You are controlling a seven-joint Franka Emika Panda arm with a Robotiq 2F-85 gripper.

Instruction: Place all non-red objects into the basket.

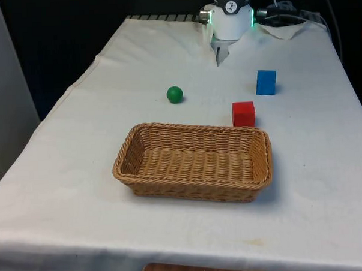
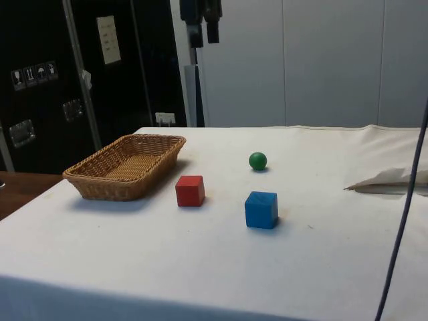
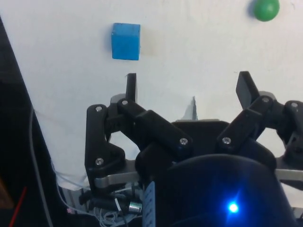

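While the gripper (image 3: 187,87) hangs high above the table's far end with its two black fingers (image 3: 131,86) spread wide and nothing between them, the white cloth (image 1: 81,194) below carries everything the task concerns. The wicker basket (image 1: 263,168) sits nearest the table's near edge, roughly midway across, and holds nothing. Just beyond its far rim, toward the front view's right corner of that rim, stands the red cube (image 1: 243,113), close to the basket but apart from it. Farther toward the far edge and nearer the front view's right side stands the blue cube (image 1: 266,82), well clear of the red one. The green ball (image 1: 175,94) rests alone toward the middle of the cloth, beyond the basket's far rim. The cloth is rumpled and folded near the robot's base (image 1: 231,19) at the far end; what lies bunched there may be cables, though that is hard to tell. In the side view, dark cabinets (image 2: 40,80) stand behind the table beside a pale wall (image 2: 321,60), and the gripper shows at the upper edge.
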